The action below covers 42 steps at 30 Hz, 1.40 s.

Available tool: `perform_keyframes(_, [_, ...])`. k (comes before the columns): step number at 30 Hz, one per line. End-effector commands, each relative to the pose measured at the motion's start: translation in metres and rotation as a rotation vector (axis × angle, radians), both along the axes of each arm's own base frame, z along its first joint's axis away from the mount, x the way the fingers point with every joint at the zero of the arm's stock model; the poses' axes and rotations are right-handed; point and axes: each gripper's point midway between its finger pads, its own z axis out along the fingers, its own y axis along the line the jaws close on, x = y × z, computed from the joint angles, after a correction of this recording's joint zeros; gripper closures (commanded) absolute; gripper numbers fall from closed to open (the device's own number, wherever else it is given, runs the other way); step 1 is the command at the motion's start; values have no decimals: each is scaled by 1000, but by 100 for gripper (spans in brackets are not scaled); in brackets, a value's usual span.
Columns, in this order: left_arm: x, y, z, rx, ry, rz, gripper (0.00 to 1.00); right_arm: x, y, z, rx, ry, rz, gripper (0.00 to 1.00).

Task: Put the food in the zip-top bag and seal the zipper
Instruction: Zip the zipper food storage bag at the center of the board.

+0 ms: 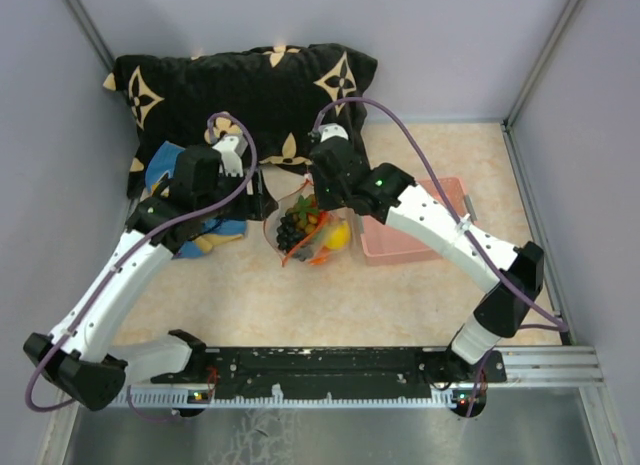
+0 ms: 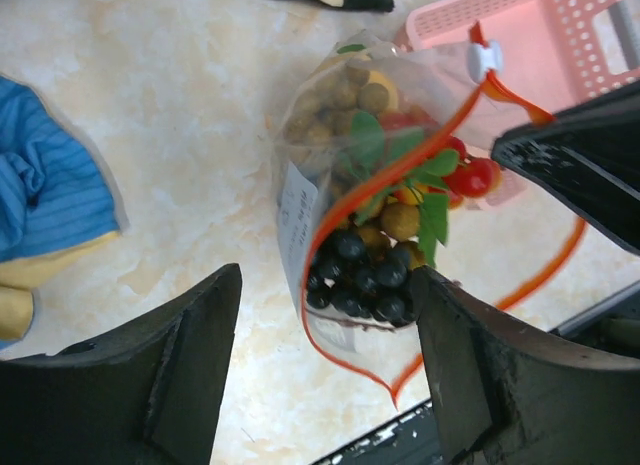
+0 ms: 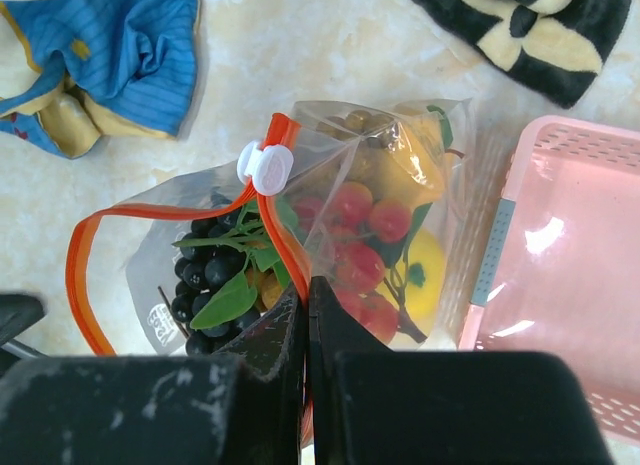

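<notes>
With the small toy fruits [image 3: 365, 225] inside the clear crinkly zip-top bag [image 3: 150, 225] beside the pink plastic basket [image 3: 560, 145], my right gripper [image 3: 307, 305] clamps its orange-red zipper strip [image 3: 80, 285] and my left gripper [image 2: 328, 285] hangs released, so sealing needs the white slider [image 3: 264, 167] drawn across.

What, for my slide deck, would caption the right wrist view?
Right gripper pinches the orange-red zipper of the food-filled zip-top bag, white slider partway along, pink basket beside.
</notes>
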Motion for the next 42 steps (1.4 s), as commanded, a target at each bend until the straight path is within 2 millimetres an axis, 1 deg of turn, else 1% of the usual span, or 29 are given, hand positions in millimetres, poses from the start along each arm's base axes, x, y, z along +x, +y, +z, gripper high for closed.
perform_keyframes(1, [-30,1,12,-100,46,9,25,10,4,22,92,-35,-70,100])
perform_keyframes(5, [-59,-9,-3,-167,123,-5,26,20,4,32,116,-59,-100,100])
perform_keyframes(8, [-76,-15,-21,-167,170,-11,27,26,5,33,136,-56,-98,100])
perform_keyframes(11, [-88,-18,-39,-146,204,-9,27,31,5,34,151,-51,-99,100])
perform_keyframes(15, [-99,-27,-55,-127,216,-32,28,36,5,31,163,-43,-101,100])
perform_keyframes(17, [-102,-31,-63,-114,217,-32,30,38,6,29,170,-34,-99,100])
perform_keyframes(19, [-98,-31,-66,-95,187,-20,32,39,7,28,175,-30,-98,100])
perform_keyframes(22, [-85,-34,-63,-78,123,-21,38,40,8,26,179,-24,-95,100])
perform_keyframes(25, [-76,-40,-64,-62,99,-39,47,40,7,26,181,-19,-95,100])
perform_keyframes(28, [-66,-38,-71,-18,67,-27,54,41,5,23,177,-14,-100,100])
perform_keyframes(32, [-56,-41,-73,8,31,-34,56,41,4,22,186,-8,-100,100])
perform_keyframes(35, [-52,-40,-79,40,22,-37,58,41,2,23,188,-9,-101,100])
perform_keyframes(37, [-47,-37,-80,67,-1,-25,62,41,2,23,189,-10,-97,100])
perform_keyframes(38, [-44,-35,-77,80,-18,-23,66,41,1,23,189,-10,-96,100])
perform_keyframes(40, [-40,-31,-70,105,-55,-21,77,41,0,22,182,-11,-93,100])
perform_keyframes(41, [-37,-28,-65,120,-80,-20,83,41,-1,21,177,-8,-92,100])
perform_keyframes(42, [-35,-25,-58,131,-111,-19,92,40,-4,19,170,-7,-92,100])
